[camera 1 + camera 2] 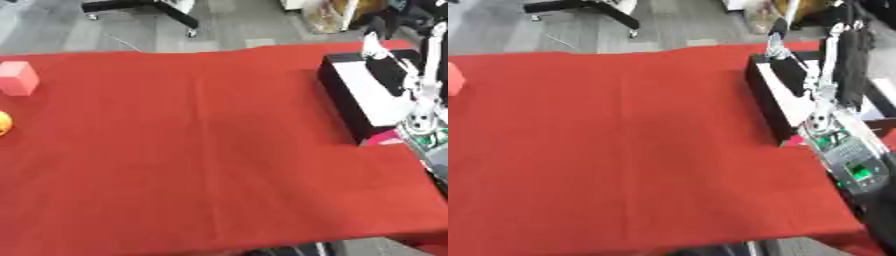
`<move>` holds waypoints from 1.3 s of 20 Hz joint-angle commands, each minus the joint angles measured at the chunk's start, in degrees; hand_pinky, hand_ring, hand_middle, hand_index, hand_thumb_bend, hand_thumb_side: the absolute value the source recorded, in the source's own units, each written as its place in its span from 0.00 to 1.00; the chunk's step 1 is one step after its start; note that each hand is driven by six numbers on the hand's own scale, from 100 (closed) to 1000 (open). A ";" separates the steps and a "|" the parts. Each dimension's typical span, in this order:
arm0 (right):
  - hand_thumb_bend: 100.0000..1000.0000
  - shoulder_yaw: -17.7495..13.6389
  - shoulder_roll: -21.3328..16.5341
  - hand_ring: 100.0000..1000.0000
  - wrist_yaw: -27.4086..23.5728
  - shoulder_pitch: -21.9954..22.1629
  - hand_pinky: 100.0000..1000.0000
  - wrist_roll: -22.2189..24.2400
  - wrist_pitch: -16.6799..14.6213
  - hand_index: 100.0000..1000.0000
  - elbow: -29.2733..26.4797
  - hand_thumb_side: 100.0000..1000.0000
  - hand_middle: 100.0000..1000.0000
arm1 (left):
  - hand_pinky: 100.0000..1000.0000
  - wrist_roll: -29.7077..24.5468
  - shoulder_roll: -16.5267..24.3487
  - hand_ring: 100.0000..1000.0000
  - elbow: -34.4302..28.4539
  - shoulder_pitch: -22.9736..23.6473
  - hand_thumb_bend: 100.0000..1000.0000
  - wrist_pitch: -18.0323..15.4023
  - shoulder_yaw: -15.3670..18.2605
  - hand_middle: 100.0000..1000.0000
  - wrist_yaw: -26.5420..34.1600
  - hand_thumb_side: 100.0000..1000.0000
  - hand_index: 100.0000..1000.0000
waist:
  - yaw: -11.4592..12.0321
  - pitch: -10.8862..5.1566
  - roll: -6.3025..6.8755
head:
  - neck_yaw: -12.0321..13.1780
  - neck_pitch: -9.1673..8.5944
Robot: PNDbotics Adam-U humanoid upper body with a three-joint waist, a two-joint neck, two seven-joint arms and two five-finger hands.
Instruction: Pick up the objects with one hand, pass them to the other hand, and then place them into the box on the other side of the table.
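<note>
Your right hand [785, 60] hangs over the black box [346, 97] at the table's right edge — whether its fingers are spread or pinching something, you cannot tell, as they blur against the box's pale inside. That position suits a drop into the box. The pink block [17, 77] sits at the left edge toward the far corner, with an orange ball [3, 123] just nearer along the same edge — both wait on the red tablecloth [201, 150]. Your left hand is out of sight.
</note>
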 commanded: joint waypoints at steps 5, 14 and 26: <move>0.05 6.63 8.82 0.86 3.46 0.23 0.62 -0.47 -7.10 0.97 -1.73 0.32 0.77 | 0.72 5.55 1.85 0.75 3.12 0.29 0.00 0.29 3.43 0.72 -7.85 0.71 0.82 | -0.79 -0.75 0.64 | 11.88 -0.17; 0.03 9.86 8.83 0.85 4.42 -0.43 0.61 3.87 -7.63 0.96 -1.73 0.33 0.76 | 0.81 7.53 21.96 0.75 30.16 -5.86 0.10 -9.52 -0.70 0.74 -47.10 0.24 0.89 | -2.13 -1.09 2.57 | 24.17 -0.17; 0.00 11.42 8.89 0.85 4.29 -0.72 0.61 5.73 -7.58 0.97 -1.73 0.35 0.75 | 0.84 6.22 26.72 0.74 70.65 -21.05 0.34 -21.17 -9.64 0.73 -73.79 0.45 0.86 | -3.73 -1.29 2.43 | 28.38 -0.17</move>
